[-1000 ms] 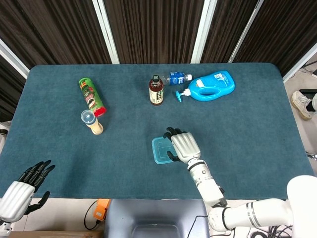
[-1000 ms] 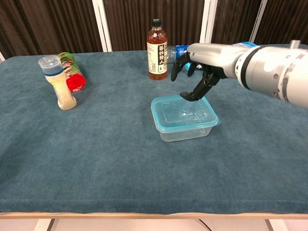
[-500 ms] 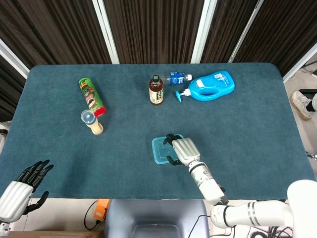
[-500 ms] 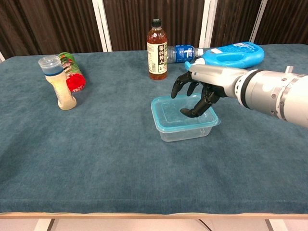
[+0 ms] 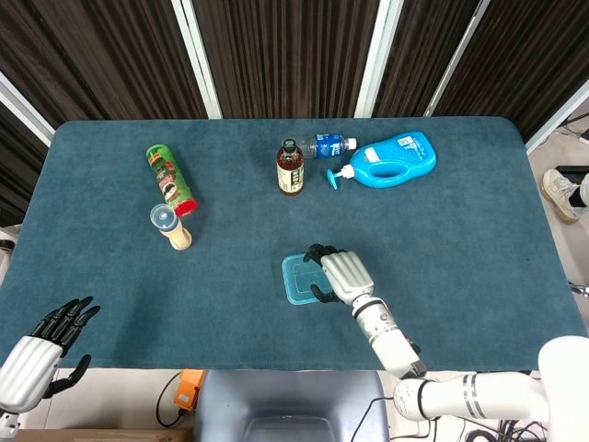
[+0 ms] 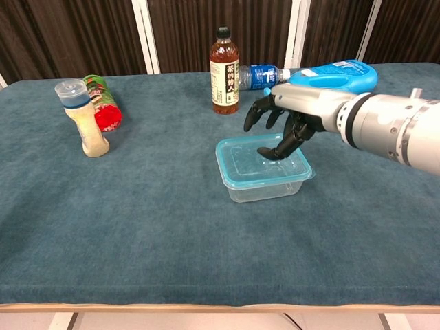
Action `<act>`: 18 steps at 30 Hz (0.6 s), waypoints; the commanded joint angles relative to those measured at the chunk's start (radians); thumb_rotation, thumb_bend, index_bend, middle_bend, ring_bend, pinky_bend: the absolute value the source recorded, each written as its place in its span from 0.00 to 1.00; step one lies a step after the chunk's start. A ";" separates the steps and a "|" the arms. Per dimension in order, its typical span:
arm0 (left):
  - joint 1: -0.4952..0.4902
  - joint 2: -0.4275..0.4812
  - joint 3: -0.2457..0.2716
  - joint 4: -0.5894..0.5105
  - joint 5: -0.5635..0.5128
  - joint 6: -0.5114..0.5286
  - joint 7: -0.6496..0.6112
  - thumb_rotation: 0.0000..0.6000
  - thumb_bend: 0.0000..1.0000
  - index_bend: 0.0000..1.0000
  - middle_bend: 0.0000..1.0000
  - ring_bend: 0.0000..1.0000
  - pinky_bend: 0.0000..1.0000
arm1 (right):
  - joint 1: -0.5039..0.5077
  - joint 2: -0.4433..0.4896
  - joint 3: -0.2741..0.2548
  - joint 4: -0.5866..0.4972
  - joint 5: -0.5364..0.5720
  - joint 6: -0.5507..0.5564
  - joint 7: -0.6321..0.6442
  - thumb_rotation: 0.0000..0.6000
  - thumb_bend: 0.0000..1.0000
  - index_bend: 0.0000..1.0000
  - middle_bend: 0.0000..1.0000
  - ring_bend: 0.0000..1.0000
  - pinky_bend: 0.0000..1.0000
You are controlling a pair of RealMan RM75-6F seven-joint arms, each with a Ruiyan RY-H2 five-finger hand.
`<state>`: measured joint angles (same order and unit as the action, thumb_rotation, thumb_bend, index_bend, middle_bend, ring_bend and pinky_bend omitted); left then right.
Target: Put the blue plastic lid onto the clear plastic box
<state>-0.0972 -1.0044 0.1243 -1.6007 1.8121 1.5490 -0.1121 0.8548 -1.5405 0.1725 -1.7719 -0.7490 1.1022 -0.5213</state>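
The blue plastic lid (image 5: 296, 278) (image 6: 240, 161) lies flat on top of the clear plastic box (image 6: 265, 187) at the table's middle. My right hand (image 5: 342, 273) (image 6: 285, 120) hovers over the lid's right half with its fingers spread and curved downward. Its thumb tip sits at or just above the lid's surface, and I cannot tell whether it touches. It holds nothing. At the near left corner, off the table's edge, my left hand (image 5: 41, 354) is empty with its fingers apart; the chest view does not show it.
A brown tea bottle (image 5: 291, 168) (image 6: 225, 69) stands behind the box. A water bottle (image 5: 329, 145) and a blue detergent jug (image 5: 396, 158) lie beside it. On the left are a green tube can (image 5: 170, 179) and a small shaker (image 5: 171, 227) (image 6: 84, 117).
My right hand dropped toward the lid, then rose slightly, staying over the box. The lid, the box and the left hand have not moved.
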 commanded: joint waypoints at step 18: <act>0.001 -0.001 0.001 0.002 0.001 0.003 -0.001 1.00 0.43 0.00 0.00 0.00 0.16 | 0.036 -0.014 -0.006 0.015 0.095 -0.004 -0.128 1.00 0.56 0.53 0.44 0.31 0.38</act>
<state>-0.0960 -1.0058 0.1248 -1.5990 1.8126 1.5519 -0.1133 0.8902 -1.5544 0.1664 -1.7576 -0.6545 1.0983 -0.6491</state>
